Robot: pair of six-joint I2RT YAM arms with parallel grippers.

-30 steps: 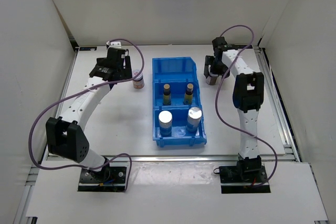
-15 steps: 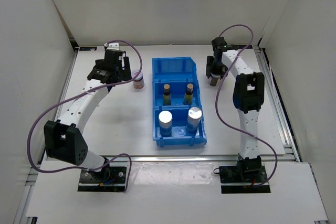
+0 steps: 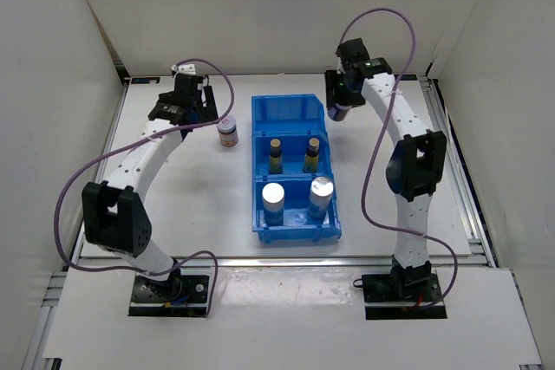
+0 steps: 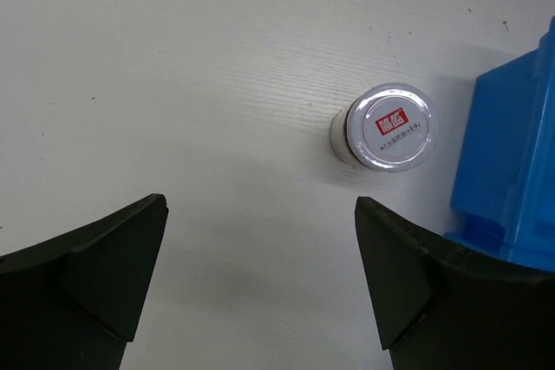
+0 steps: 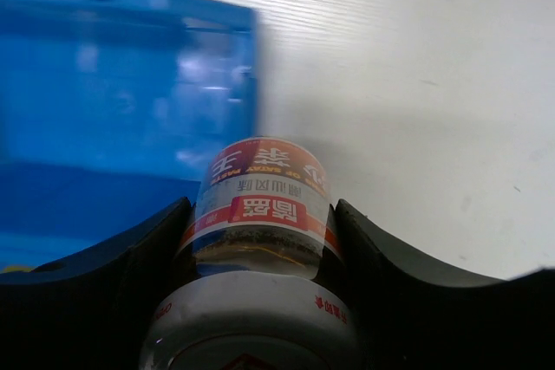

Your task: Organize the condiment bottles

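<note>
blue bin (image 3: 290, 110), white-lidded jar (image 4: 395, 126) with red square label, second jar (image 5: 260, 205) banded red-orange, brown bottles (image 3: 276, 155) yellow-labelled, silver-topped cylinders (image 3: 273, 194), white faint-grain table (image 3: 199, 197)

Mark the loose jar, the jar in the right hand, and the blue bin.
loose jar (image 4: 392, 126), left wrist view, lid centre.
held jar (image 5: 260, 204), right wrist view, front label.
blue bin (image 3: 288, 114), top view, far compartment floor.
</note>
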